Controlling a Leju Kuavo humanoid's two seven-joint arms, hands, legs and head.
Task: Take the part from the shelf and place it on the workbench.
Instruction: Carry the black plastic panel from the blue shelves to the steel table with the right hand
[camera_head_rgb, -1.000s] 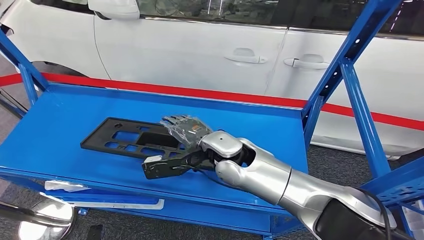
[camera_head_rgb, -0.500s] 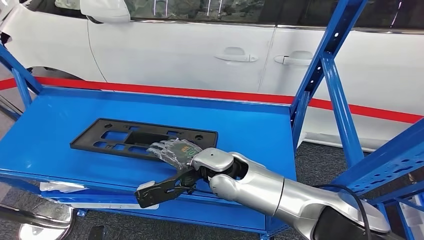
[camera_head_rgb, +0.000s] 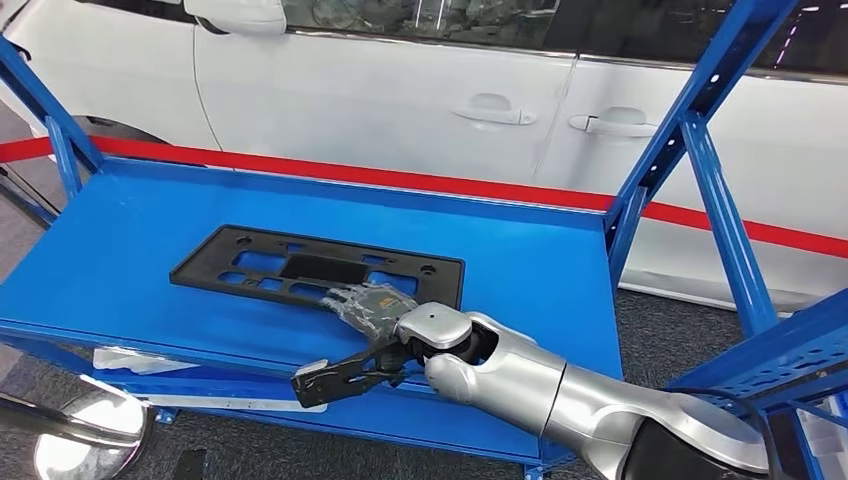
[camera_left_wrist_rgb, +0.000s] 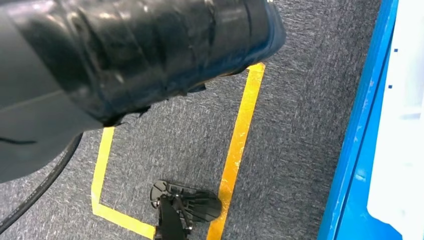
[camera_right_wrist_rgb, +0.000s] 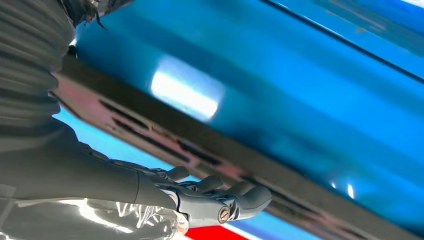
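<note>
We've got the flat black part lying on the blue shelf just ahead of our right robot hand; fingers spread on its near edge, nothing gripped; looks thin, stiff, light; pinch that near rim.

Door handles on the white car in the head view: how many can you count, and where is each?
2. One door handle sits on the front door; the other door handle sits just right of it, beside the blue shelf post. More may lie outside the picture.
</note>
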